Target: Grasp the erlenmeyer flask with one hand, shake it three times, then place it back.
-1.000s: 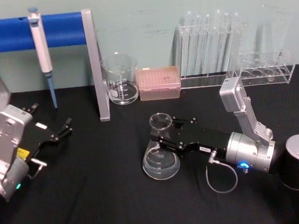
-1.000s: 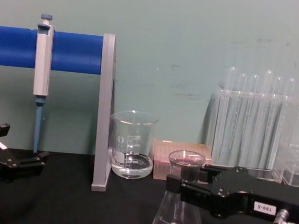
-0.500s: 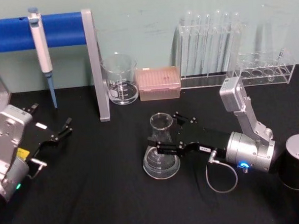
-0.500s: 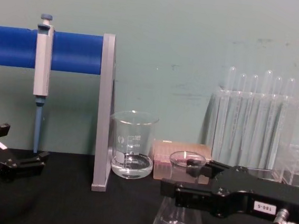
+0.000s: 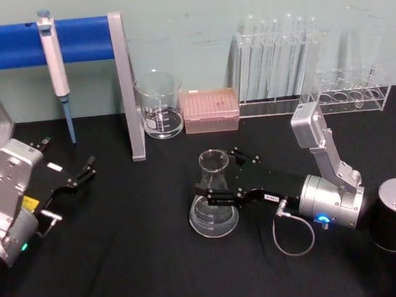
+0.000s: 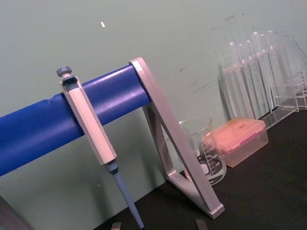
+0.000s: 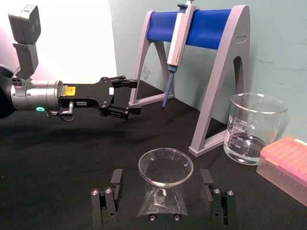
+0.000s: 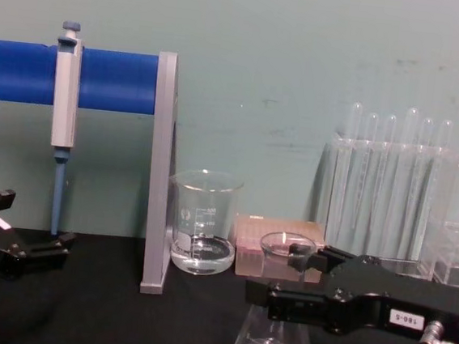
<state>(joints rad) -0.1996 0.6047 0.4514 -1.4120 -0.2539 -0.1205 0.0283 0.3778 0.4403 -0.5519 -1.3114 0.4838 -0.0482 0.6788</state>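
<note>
Head view: we see our black right gripper (image 5: 217, 181) spread wide around the neck of the clear glass conical flask (image 5: 213, 205), which stands upright on the black table (image 5: 137, 260), in front of the cylindrical glass beaker (image 5: 160, 105). Withdrawing crookedly, we think, could tip the flask. Left of it, our black left gripper (image 5: 84, 171) rests parted.

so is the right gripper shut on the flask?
No, open: the right gripper has its fingers apart from the erlenmeyer flask.

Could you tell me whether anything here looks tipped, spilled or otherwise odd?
Nothing stands out. The erlenmeyer flask stands upright on the black table, with the right gripper open around its neck. The beaker is upright too, and the left gripper rests apart.
</note>
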